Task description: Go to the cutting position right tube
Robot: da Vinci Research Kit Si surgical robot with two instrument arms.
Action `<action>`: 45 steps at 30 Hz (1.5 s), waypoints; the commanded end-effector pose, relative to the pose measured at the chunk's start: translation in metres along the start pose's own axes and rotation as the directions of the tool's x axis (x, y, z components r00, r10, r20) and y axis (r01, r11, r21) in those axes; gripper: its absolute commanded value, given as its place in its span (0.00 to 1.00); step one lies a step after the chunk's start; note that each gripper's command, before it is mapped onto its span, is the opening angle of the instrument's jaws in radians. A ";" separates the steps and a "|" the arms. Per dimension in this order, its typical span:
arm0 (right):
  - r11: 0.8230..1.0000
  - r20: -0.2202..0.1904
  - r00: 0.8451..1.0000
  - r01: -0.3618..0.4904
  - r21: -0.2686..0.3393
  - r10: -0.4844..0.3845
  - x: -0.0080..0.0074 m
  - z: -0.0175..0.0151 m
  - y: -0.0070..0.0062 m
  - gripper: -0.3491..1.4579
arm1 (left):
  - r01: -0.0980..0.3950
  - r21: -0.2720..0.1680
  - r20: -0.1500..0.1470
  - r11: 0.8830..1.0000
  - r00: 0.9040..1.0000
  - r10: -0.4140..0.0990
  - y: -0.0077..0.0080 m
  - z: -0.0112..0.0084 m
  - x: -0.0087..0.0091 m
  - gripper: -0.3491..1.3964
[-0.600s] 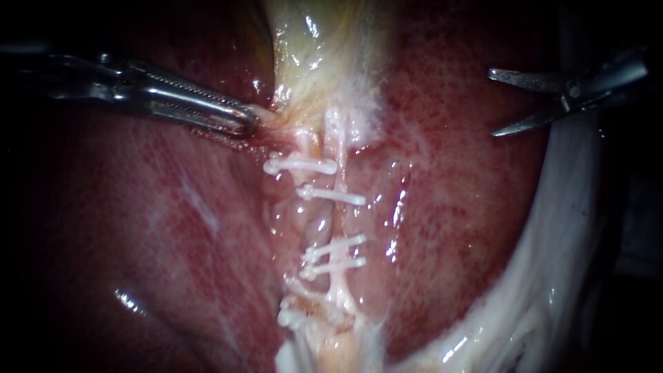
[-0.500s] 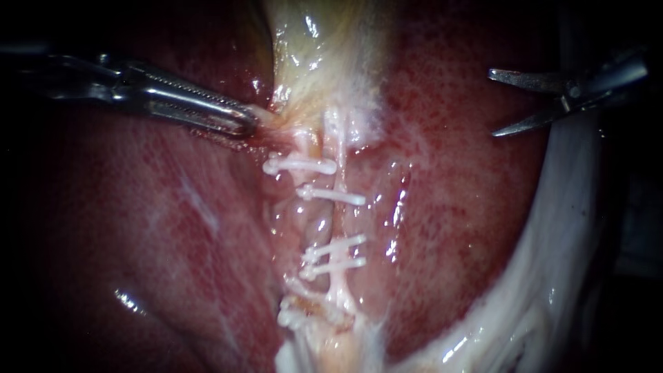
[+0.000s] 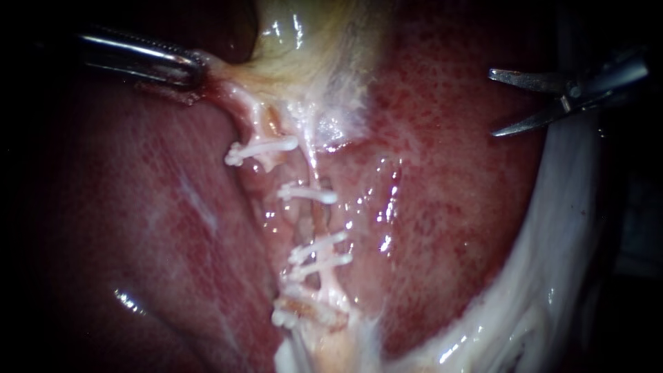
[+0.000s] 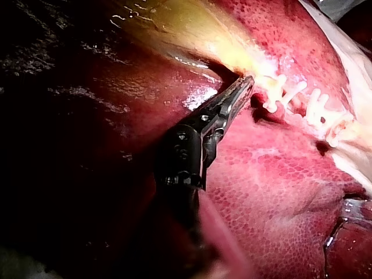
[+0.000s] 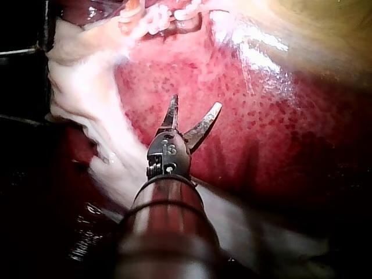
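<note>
1. Left instrument (image 3: 195,69): one; jaws were clenched on pale tissue (image 3: 228,86) beside the gallbladder (image 3: 311,41).
2. Right instrument (image 3: 494,101): one; blades stood parted, empty, over the liver (image 3: 449,173), well apart from the right tube (image 3: 316,222).
3. Clips (image 3: 262,148): at least five crossed the tubes.

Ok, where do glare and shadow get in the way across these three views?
Endoscope view: small glare specks on the wet liver beside the clips; the left instrument fades back into darkness. Left wrist view: tissue on one side of that instrument is nearly black. Right wrist view: a broad glare streak on wet tissue ahead of the right instrument; dark around its shaft.
</note>
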 end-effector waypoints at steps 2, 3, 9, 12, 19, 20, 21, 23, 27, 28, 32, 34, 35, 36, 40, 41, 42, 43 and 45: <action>1.000 -0.015 1.000 0.000 0.022 0.000 0.0004 0.0003 -0.0004 0.98 | 0.002 0.002 -0.001 1.000 1.000 -0.002 0.0003 -0.0001 0.0000 0.00; 0.999 -0.027 1.000 0.008 0.039 -0.007 0.0006 0.0005 -0.0008 0.98 | 0.002 0.003 -0.001 1.000 1.000 -0.002 0.0004 -0.0002 0.0000 0.00; 0.984 -0.028 0.996 -0.080 0.157 0.085 0.0024 0.0019 -0.0038 0.91 | -0.001 0.007 -0.004 1.000 1.000 0.001 0.0011 -0.0003 0.0002 0.00; 0.968 -0.027 0.988 -0.144 0.207 0.153 0.0035 0.0031 -0.0057 0.90 | 0.000 0.009 -0.005 1.000 1.000 0.000 0.0014 -0.0003 0.0003 0.00; 0.912 0.025 0.963 -0.263 0.314 0.269 0.0043 0.0074 -0.0099 0.90 | 0.001 0.011 -0.005 1.000 1.000 -0.001 0.0018 -0.0004 0.0004 0.00; 0.903 0.032 0.959 -0.277 0.328 0.283 0.0042 0.0080 -0.0104 0.90 | 0.001 0.012 -0.005 1.000 1.000 -0.001 0.0018 -0.0004 0.0005 0.00; 0.894 0.036 0.954 -0.290 0.342 0.296 0.0041 0.0087 -0.0108 0.90 | 0.001 0.012 -0.005 1.000 1.000 -0.001 0.0019 -0.0004 0.0005 0.00; 0.875 0.047 0.946 -0.316 0.366 0.322 0.0038 0.0100 -0.0117 0.90 | 0.001 0.012 -0.005 1.000 1.000 -0.001 0.0019 -0.0004 0.0005 0.00; 0.843 0.066 0.934 -0.347 0.410 0.352 0.0034 0.0125 -0.0127 0.90 | 0.002 0.013 -0.005 1.000 1.000 -0.002 0.0021 -0.0004 0.0005 0.00; 0.838 0.065 0.931 -0.352 0.418 0.359 0.0034 0.0130 -0.0129 0.90 | 0.002 0.013 -0.005 1.000 1.000 -0.002 0.0021 -0.0004 0.0005 0.00; 0.813 0.069 0.921 -0.373 0.447 0.384 0.0028 0.0153 -0.0132 0.90 | 0.002 0.014 -0.005 1.000 1.000 -0.002 0.0023 -0.0005 0.0006 0.00; 0.805 0.071 0.917 -0.380 0.456 0.392 0.0026 0.0162 -0.0133 0.90 | 0.002 0.015 -0.005 1.000 1.000 -0.002 0.0024 -0.0005 0.0006 0.00; 0.798 0.072 0.914 -0.386 0.463 0.400 0.0025 0.0167 -0.0133 0.90 | 0.002 0.015 -0.005 1.000 1.000 -0.002 0.0024 -0.0005 0.0006 0.00; 0.791 0.074 0.909 -0.394 0.469 0.409 0.0024 0.0171 -0.0133 0.90 | 0.002 0.015 -0.005 1.000 1.000 -0.002 0.0024 -0.0005 0.0006 0.00; 0.760 0.066 0.897 -0.408 0.505 0.437 0.0025 0.0182 -0.0131 0.91 | 0.003 0.015 -0.005 1.000 1.000 -0.002 0.0025 -0.0006 0.0006 0.00; 0.753 0.063 0.895 -0.409 0.515 0.442 0.0026 0.0184 -0.0130 0.91 | 0.003 0.015 -0.005 1.000 1.000 -0.002 0.0025 -0.0006 0.0006 0.00; 0.739 0.059 0.888 -0.416 0.530 0.457 0.0028 0.0186 -0.0130 0.91 | 0.002 0.015 -0.005 1.000 1.000 -0.002 0.0025 -0.0006 0.0006 0.00; 0.728 0.058 0.882 -0.421 0.541 0.467 0.0029 0.0187 -0.0130 0.91 | 0.002 0.015 -0.005 1.000 1.000 -0.002 0.0025 -0.0006 0.0006 0.00; 0.709 0.058 0.876 -0.425 0.563 0.479 0.0031 0.0190 -0.0130 0.91 | 0.003 0.015 -0.005 1.000 1.000 -0.002 0.0025 -0.0006 0.0006 0.00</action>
